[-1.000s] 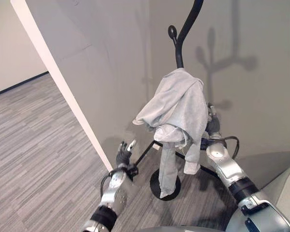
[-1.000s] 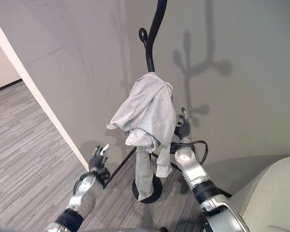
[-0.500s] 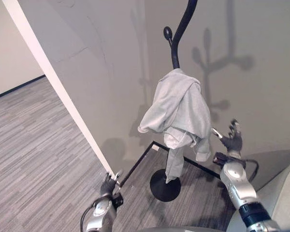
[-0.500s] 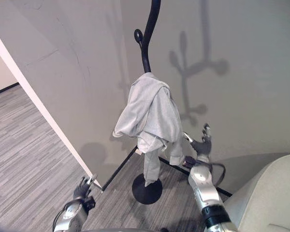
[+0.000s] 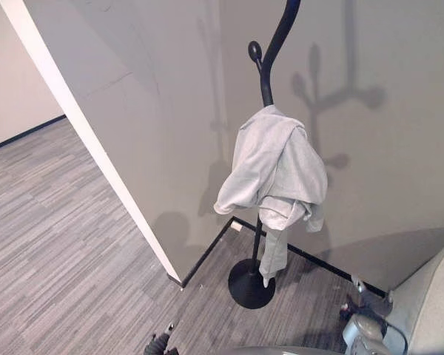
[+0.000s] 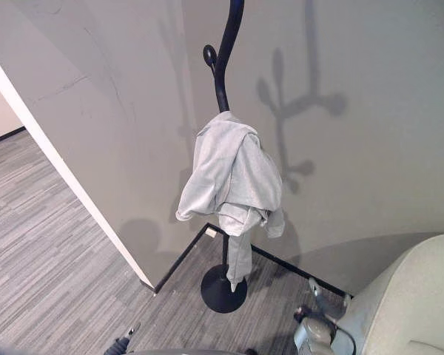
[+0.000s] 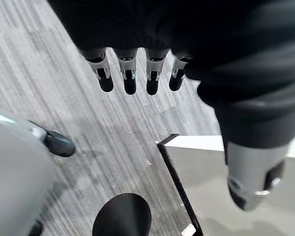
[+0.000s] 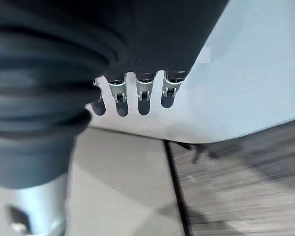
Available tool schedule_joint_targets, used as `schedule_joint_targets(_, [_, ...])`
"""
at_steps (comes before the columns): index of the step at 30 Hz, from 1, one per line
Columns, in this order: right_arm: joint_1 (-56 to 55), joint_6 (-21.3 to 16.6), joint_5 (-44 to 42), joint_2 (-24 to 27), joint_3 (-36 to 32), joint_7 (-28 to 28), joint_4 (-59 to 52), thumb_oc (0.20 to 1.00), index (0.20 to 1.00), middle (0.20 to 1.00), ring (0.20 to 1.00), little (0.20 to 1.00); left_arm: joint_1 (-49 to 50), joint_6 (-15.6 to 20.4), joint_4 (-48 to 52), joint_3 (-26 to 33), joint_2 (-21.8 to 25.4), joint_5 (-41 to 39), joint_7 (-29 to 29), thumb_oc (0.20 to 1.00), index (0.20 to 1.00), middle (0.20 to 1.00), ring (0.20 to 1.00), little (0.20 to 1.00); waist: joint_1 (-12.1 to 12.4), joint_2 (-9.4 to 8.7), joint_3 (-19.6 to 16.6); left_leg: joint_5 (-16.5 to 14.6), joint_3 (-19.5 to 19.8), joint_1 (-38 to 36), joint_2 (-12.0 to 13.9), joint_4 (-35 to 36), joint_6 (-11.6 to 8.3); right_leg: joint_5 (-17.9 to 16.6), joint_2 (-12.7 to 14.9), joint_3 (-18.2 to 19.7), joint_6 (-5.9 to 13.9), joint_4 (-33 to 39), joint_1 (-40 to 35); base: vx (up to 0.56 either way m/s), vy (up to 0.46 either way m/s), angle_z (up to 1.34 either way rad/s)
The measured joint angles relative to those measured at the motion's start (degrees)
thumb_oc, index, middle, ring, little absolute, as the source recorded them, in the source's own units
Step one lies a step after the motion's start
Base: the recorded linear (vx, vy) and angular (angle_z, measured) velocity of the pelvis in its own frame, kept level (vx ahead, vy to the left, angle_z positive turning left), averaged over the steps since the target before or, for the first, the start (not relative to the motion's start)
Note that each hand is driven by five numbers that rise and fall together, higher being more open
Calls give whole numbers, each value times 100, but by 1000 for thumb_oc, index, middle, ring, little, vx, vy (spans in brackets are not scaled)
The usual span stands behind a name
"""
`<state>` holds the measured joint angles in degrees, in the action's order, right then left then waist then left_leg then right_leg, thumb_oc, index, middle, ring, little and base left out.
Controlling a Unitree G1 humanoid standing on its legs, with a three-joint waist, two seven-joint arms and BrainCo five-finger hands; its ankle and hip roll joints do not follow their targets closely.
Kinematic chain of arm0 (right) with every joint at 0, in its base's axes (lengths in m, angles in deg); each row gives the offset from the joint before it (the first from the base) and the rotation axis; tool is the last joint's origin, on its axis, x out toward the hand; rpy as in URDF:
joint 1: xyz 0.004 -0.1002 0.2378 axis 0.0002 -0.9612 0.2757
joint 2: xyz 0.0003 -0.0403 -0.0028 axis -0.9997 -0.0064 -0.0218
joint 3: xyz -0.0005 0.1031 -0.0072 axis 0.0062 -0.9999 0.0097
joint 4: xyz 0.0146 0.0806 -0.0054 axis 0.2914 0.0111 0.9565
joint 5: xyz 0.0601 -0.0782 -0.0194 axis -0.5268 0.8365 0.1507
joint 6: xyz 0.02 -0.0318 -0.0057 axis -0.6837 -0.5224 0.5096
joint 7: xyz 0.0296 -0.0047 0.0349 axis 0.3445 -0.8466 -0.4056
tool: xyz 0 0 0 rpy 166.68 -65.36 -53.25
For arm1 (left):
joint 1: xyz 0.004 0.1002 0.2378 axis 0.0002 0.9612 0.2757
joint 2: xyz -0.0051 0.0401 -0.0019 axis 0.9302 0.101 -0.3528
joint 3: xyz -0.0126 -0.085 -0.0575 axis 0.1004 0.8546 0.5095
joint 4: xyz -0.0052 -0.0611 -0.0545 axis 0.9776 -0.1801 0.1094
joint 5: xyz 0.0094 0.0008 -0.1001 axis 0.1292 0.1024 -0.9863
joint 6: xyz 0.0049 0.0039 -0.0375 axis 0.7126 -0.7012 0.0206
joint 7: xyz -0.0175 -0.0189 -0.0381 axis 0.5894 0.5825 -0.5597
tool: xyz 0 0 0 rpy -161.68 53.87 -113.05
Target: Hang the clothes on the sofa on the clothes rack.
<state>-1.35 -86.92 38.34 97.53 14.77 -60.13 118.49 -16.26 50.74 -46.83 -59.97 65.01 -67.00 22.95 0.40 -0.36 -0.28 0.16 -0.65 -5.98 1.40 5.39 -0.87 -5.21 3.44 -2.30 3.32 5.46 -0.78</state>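
Both your hands, left (image 7: pixel 137 73) and right (image 8: pixel 137 96), hang open, empty, well below the grey garment (image 5: pixel 275 166); bunched on the rack (image 5: pixel 270 66), it may slide off.

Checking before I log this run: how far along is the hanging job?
Looks done: the grey garment hangs draped on the black clothes rack. Nothing in hand: left hand and right hand both open, low, clear of the rack. The sofa edge in view is bare; nothing visibly left.

I see grey plank floor (image 5: pixel 66 214) running left, a white wall edge (image 5: pixel 81 133) jutting out, grey walls (image 5: pixel 385 148) meeting in a corner with black skirting (image 6: pixel 296 270).
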Motion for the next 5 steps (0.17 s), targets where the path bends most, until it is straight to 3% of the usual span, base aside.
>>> schedule_joint_targets(3, [214, 280, -1480, -83, -387, 809, 1576, 1000, 1000, 1000, 1000, 1000, -104, -45, -307, -22, 44, 8, -108, 1000, 1000, 1000, 1000, 1000, 18, -16, -39, -27, 44, 18, 5, 1, 7, 1, 2, -24, -3, 0, -43, 50, -24, 3])
schedule_joint_targets(5, [171, 482, -2148, -111, -622, 1003, 1948, 1000, 1000, 1000, 1000, 1000, -128, -80, -368, -78, 73, 11, -185, 1000, 1000, 1000, 1000, 1000, 20, -26, -82, -28, 65, 14, 5, 1, 9, 14, 3, -68, -20, -1, -68, 23, -6, 10])
